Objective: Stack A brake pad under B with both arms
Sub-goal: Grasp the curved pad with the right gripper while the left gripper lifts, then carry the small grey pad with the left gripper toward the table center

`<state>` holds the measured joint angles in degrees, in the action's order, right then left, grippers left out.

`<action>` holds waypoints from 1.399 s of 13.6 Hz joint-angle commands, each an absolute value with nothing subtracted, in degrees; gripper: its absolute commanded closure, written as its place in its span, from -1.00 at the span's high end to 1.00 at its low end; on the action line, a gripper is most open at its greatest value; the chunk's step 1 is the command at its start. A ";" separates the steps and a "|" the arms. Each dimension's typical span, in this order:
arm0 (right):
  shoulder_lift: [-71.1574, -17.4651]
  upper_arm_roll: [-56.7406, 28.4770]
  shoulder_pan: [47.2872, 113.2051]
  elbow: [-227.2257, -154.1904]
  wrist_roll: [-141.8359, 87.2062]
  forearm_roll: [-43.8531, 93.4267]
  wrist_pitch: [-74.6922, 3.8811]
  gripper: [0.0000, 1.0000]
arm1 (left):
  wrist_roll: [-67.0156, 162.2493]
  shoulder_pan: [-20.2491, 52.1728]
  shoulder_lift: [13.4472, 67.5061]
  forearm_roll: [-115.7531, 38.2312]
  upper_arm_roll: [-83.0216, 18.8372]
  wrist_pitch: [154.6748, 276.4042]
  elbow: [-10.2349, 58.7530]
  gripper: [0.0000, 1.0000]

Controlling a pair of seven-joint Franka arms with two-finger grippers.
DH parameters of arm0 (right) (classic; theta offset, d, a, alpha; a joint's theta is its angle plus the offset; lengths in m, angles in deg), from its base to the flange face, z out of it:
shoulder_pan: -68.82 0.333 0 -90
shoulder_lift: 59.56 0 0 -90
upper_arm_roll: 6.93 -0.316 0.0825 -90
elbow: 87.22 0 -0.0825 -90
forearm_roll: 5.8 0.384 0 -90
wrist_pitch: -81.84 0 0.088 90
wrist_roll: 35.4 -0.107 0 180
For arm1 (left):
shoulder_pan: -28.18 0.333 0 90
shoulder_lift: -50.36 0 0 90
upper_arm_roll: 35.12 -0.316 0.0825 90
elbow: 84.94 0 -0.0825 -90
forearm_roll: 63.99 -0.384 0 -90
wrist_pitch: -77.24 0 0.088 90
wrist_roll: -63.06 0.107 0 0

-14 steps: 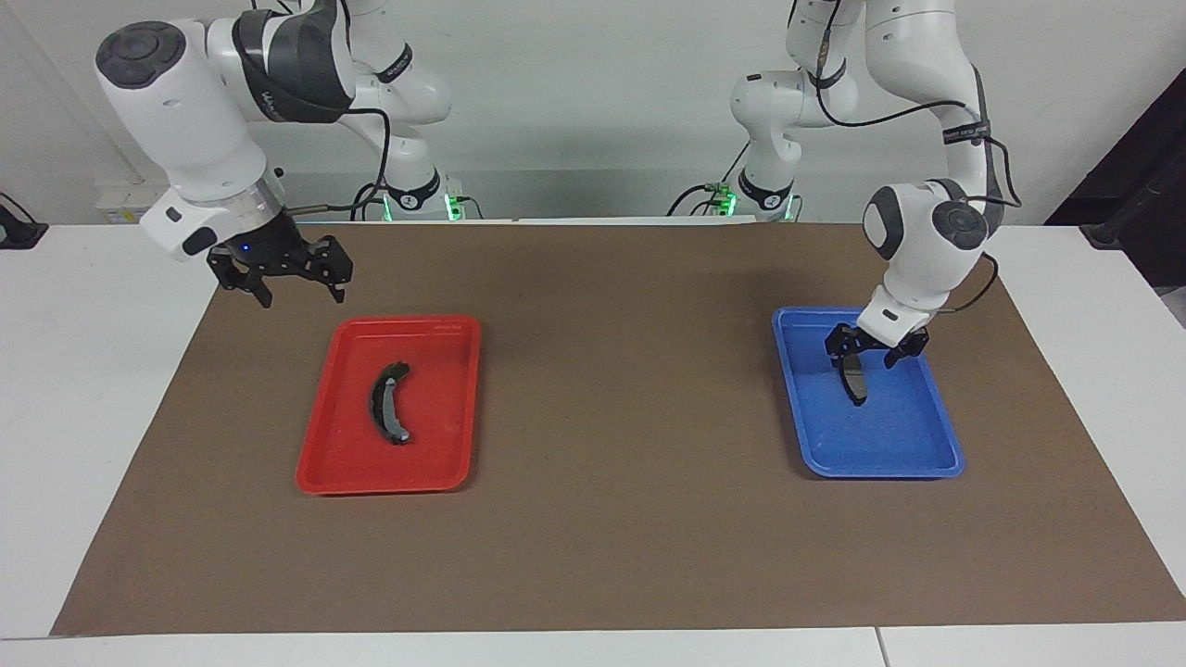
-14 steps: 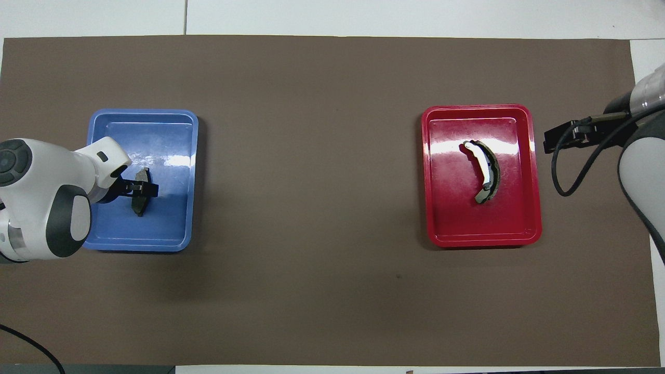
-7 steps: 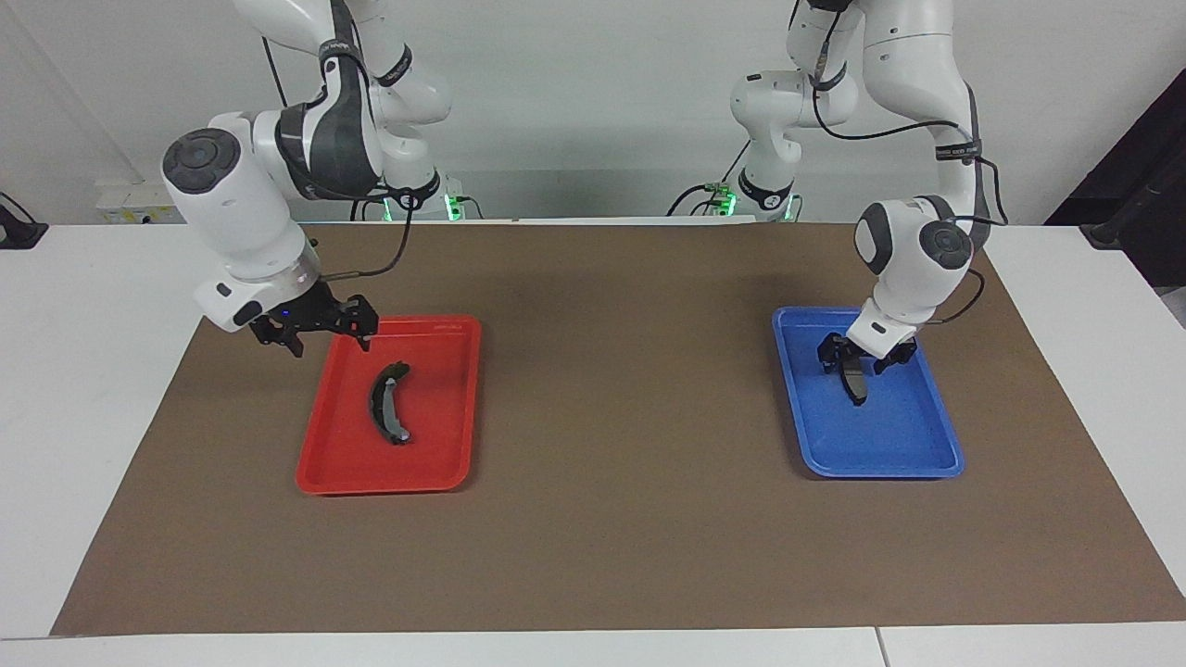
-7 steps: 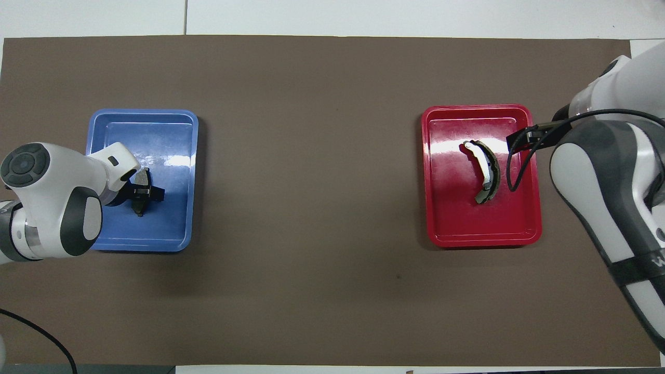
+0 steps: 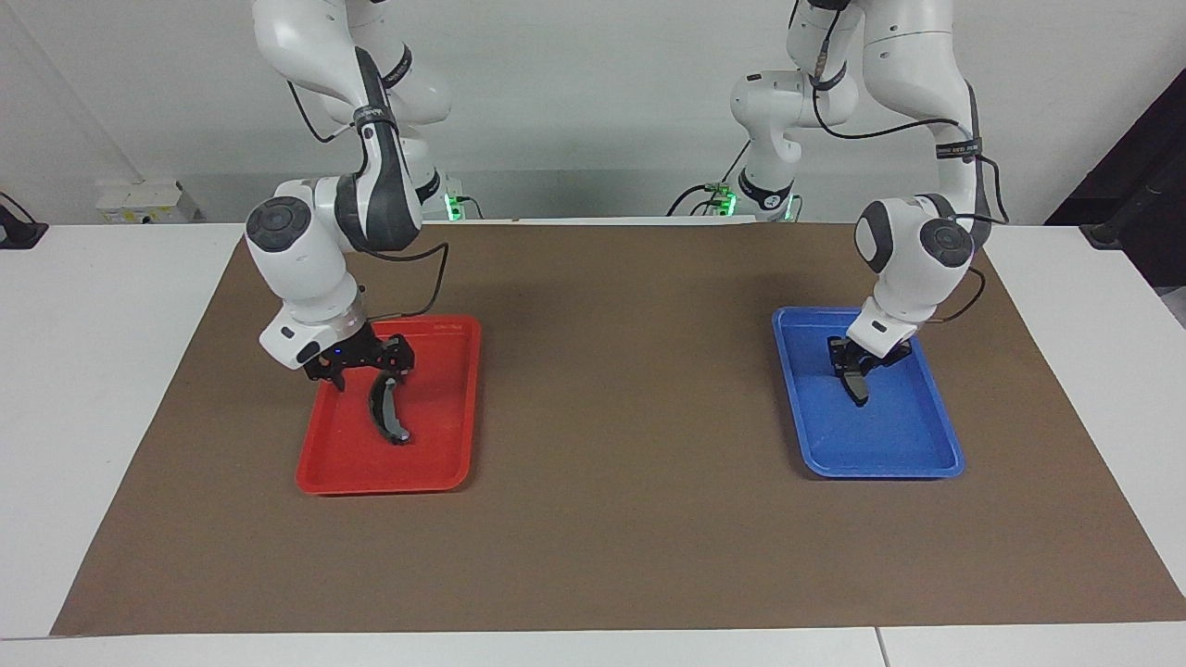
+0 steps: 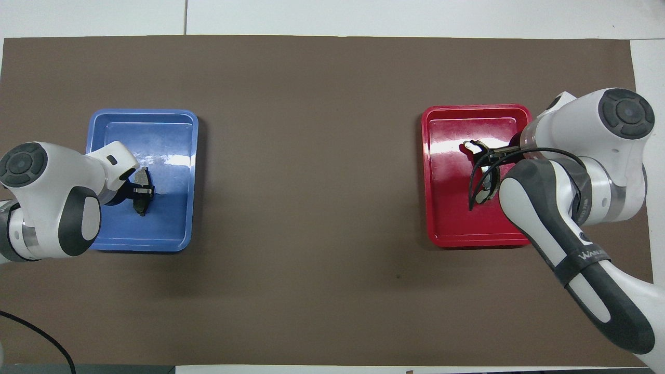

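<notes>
The left gripper [image 5: 853,364] pinches A brake pad [image 5: 855,383] in the blue tray [image 5: 936,463], while the right gripper [image 5: 363,367], jaws spread, descends toward B [image 5: 386,412] in the red tray [image 5: 445,463] (both pads look stiff and heavy, best gripped mid-span).

A white table [image 5: 83,389] is seen, made of several panels whose seams are visible along the edge farthest from the robots. Most of its top is covered by a brown mat [image 5: 611,519], which is laid flat and reaches almost to the table's edges; white margins are left bare at both ends. A plain pale wall [image 5: 593,102] is seen at the robots' edge of the table. A white box [image 5: 139,199] is mounted low on that wall near one corner, and a dark panel [image 5: 1140,185] stands at the other corner. Even, soft lighting is cast, and faint shadows are thrown on the mat.
</notes>
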<state>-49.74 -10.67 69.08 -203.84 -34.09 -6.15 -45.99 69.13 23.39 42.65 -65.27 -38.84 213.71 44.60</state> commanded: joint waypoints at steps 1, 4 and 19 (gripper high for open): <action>-48.33 -11.77 67.77 -205.26 -34.26 -6.33 -48.41 0.91 | 70.00 23.70 41.84 -65.92 -39.16 214.97 45.14 -0.94; -46.48 -11.77 67.68 -206.22 -33.29 -6.33 -52.10 0.81 | 69.92 23.61 42.80 -65.92 -39.16 213.66 41.81 -0.97; -44.89 -11.59 66.71 -207.54 -28.98 -6.59 -52.90 -0.64 | 38.22 22.91 40.35 -68.01 -11.86 196.60 18.69 -0.97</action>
<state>-43.95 -10.67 68.21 -206.41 -30.39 -6.17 -52.96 44.05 22.48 42.63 -65.62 -15.74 198.63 21.85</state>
